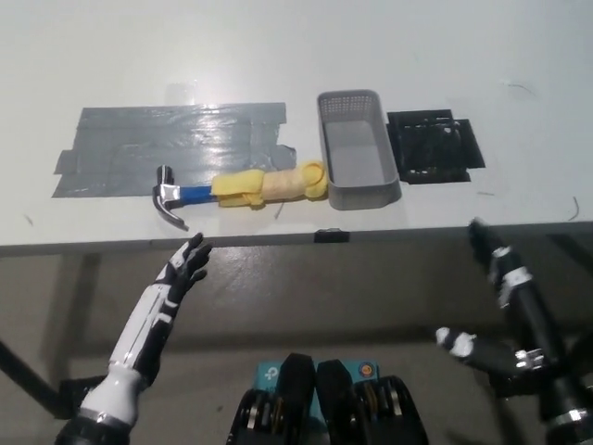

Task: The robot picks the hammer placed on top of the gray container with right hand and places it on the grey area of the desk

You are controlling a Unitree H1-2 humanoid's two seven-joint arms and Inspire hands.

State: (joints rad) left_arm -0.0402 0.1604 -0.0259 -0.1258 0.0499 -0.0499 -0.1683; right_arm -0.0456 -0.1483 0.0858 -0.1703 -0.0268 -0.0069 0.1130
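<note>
Currently, head view, one entry. We list a white table [463, 56] carrying a patch of grey tape [167, 144], a grey basket [357, 153] and a black patch [434, 146] beside it. The hammer [243, 189] lies flat on the table, not on the basket: steel head at the tape's lower edge, blue shaft, yellow-wrapped grip ending against the basket's lower left corner. Its long axis runs left to right. We note the right hand [496, 260] below the table edge, well right of the hammer, fingers spread and holding nothing. The left hand [185, 269] rests lower left, fingers apart, empty, and nearer the hammer head. No writing is legible.
</note>
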